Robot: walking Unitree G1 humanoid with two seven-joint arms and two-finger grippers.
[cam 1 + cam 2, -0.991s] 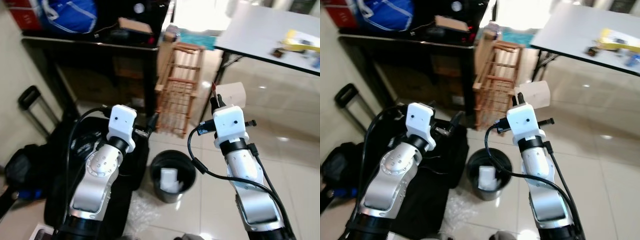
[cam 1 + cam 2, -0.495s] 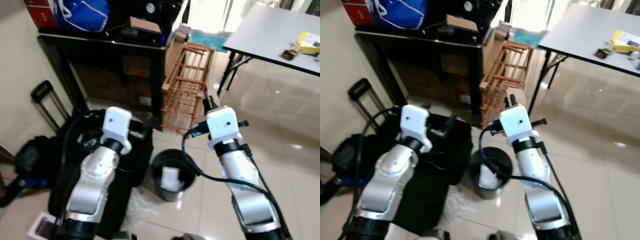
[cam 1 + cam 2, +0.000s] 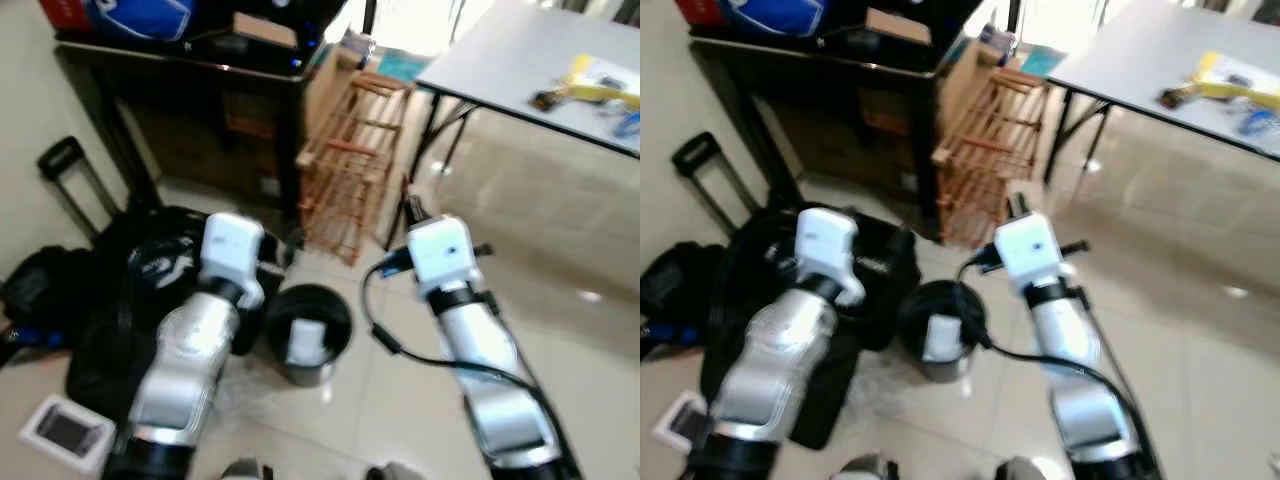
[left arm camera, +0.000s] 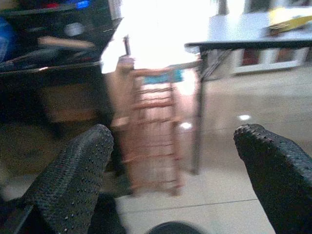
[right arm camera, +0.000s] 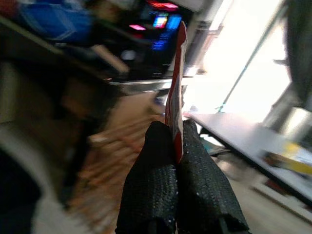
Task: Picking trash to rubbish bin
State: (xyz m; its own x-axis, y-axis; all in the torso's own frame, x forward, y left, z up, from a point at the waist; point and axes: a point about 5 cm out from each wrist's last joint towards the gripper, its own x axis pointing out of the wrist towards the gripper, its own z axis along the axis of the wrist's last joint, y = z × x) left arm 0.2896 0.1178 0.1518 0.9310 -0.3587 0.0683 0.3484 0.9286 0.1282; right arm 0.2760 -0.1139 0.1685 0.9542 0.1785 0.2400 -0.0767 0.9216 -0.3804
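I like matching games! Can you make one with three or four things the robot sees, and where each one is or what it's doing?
Things:
1. bin
2. card
3. left gripper
4. rack

States or places:
A. open, holding nothing
B. pinched in the right gripper
C. on the floor between the two arms, white trash inside
D. wooden, standing beside the dark cabinet

Pairs: 1-C, 2-B, 3-A, 4-D

A black rubbish bin [image 3: 938, 340] is standing on the tiled floor [image 3: 1200, 350] between both silver arms, holding white trash [image 3: 939, 335]; a wooden rack [image 3: 985, 155] is standing behind it.
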